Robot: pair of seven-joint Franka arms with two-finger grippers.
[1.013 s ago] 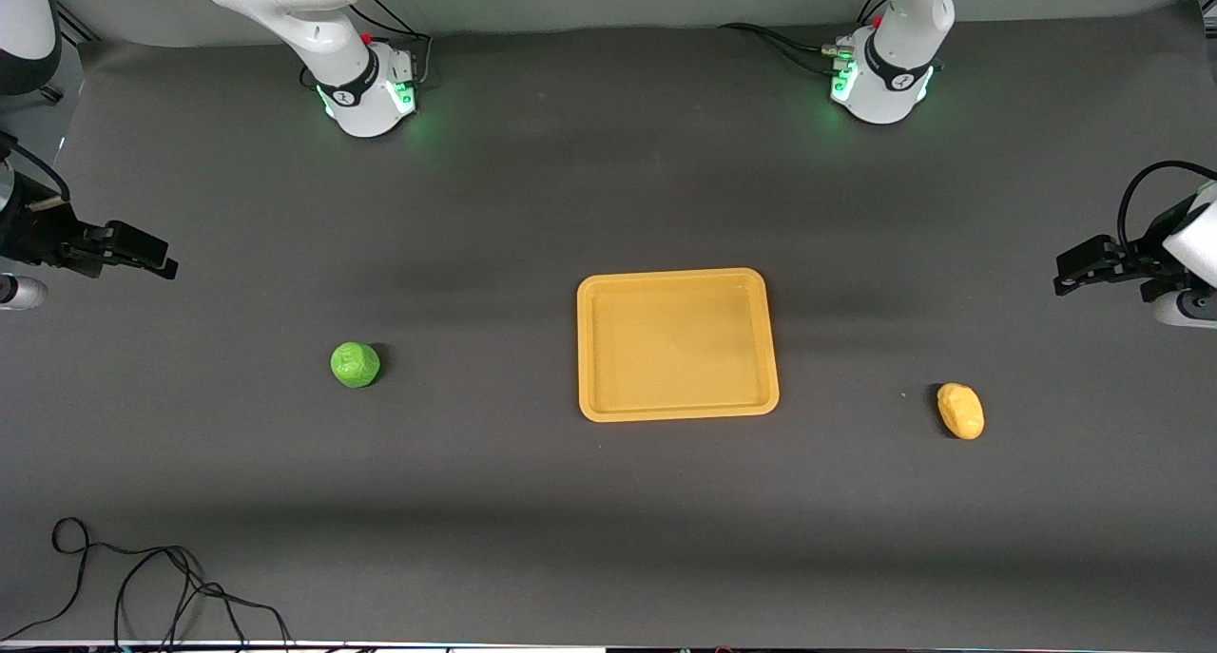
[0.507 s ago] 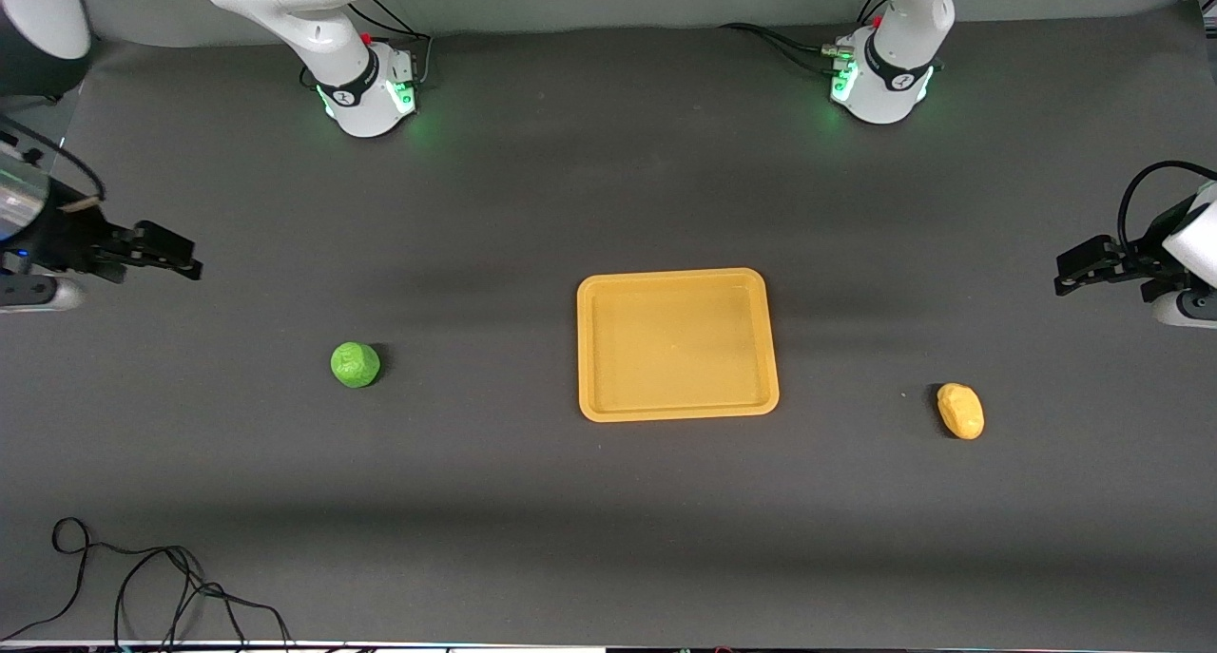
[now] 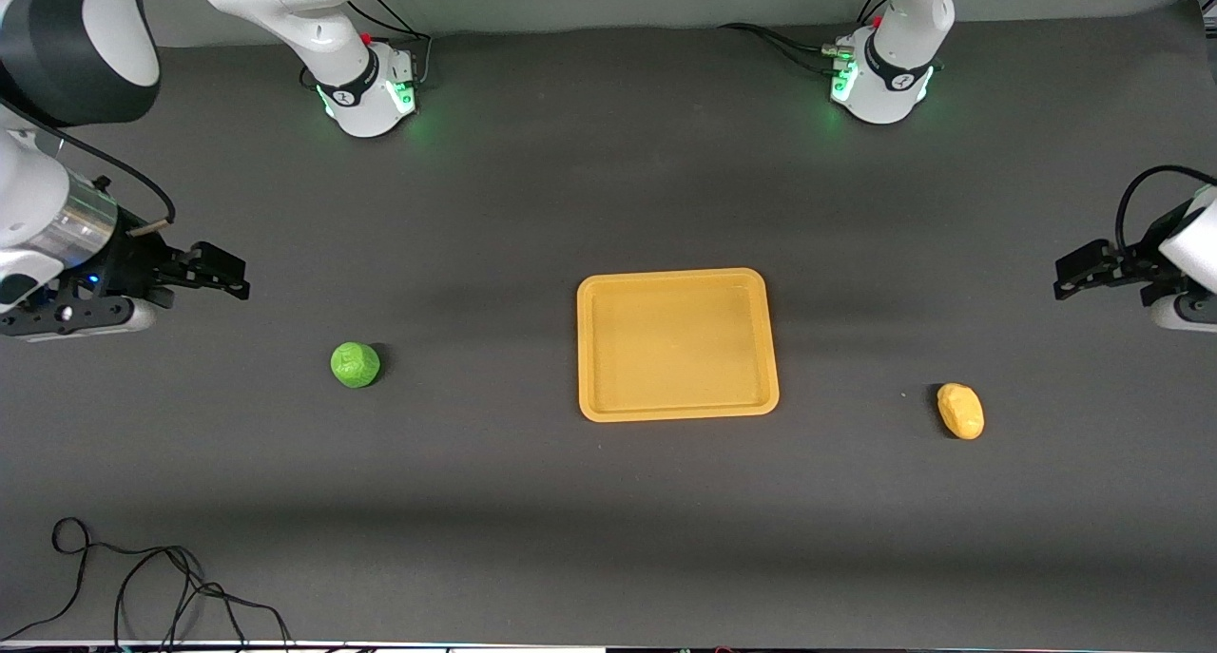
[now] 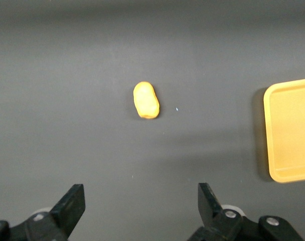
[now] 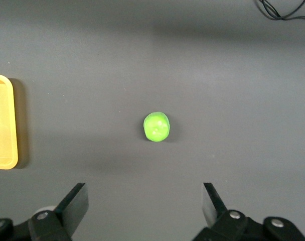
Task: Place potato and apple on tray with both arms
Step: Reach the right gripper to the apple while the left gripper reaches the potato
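Note:
The yellow-orange tray (image 3: pixel 677 411) lies empty at the table's middle. The green apple (image 3: pixel 355 364) sits on the mat toward the right arm's end; it also shows in the right wrist view (image 5: pixel 156 126). The potato (image 3: pixel 960 411) lies toward the left arm's end and shows in the left wrist view (image 4: pixel 145 100). My right gripper (image 3: pixel 228 280) is open and empty, up over the mat beside the apple. My left gripper (image 3: pixel 1067 278) is open and empty, up over the mat near the potato. Both grippers show spread jaws in their wrist views (image 5: pixel 145 203) (image 4: pixel 141 203).
A black cable (image 3: pixel 143 586) lies coiled on the mat at the near corner at the right arm's end. The two green-lit bases (image 3: pixel 371 97) (image 3: pixel 879 87) stand along the table's edge farthest from the front camera. A corner of the tray shows in each wrist view (image 4: pixel 293 133) (image 5: pixel 2 123).
My right gripper has moved in over the mat toward the apple. The left arm has barely moved. Apple, potato and tray have not moved.

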